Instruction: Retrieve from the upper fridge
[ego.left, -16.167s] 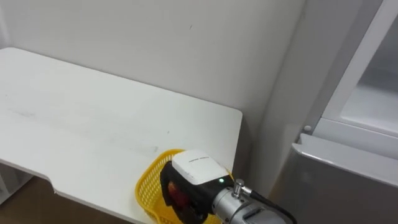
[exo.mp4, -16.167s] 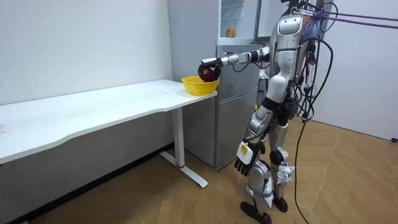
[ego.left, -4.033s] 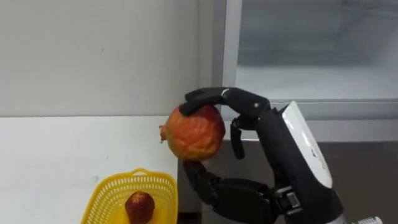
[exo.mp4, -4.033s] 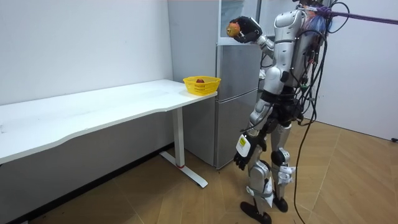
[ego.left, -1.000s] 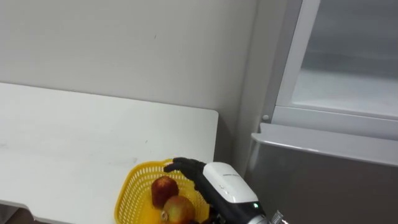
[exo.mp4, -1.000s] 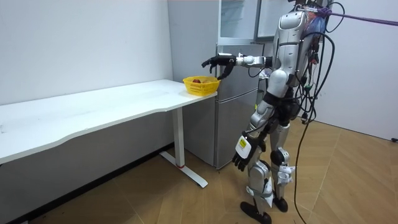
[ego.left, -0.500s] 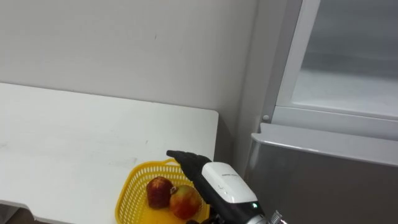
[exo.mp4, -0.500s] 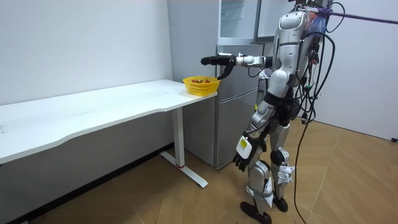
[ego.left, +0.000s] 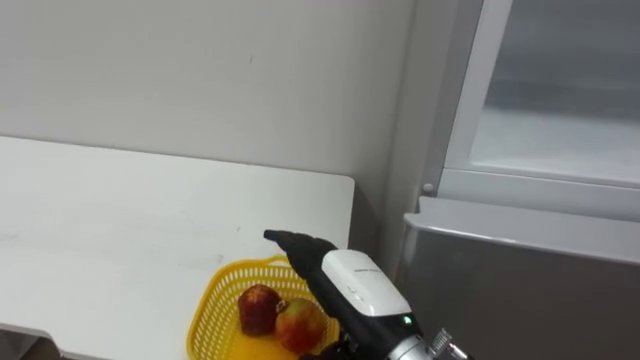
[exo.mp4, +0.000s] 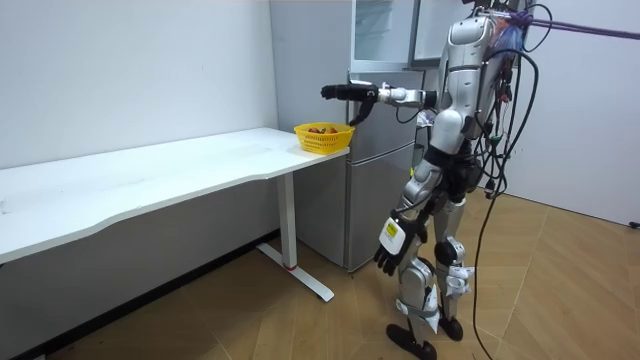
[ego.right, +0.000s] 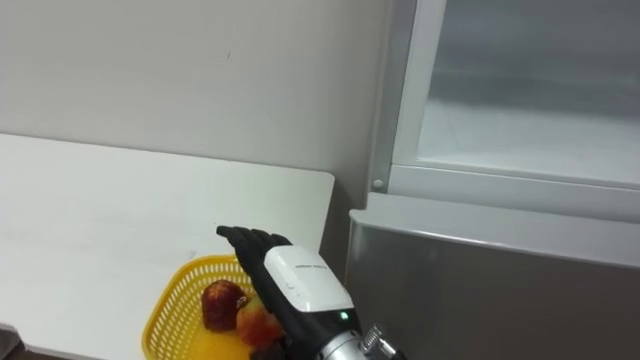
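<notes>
The right hand (ego.left: 350, 285) hovers flat and empty, fingers straight, just above the yellow basket (ego.left: 213, 292). The orange fruit (ego.left: 300, 325) and a red one (ego.left: 258, 308) lie beneath it. I'd lift clear of the rim before swinging right toward the fridge (ego.left: 520, 260), lest the basket tip. The left hand (exo.mp4: 392, 247) hangs low.

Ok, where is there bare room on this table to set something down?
The white table left of the yellow basket is bare, back to the wall. Crowded: the basket at the table's right end, holding two fruits, with the right hand above it.
</notes>
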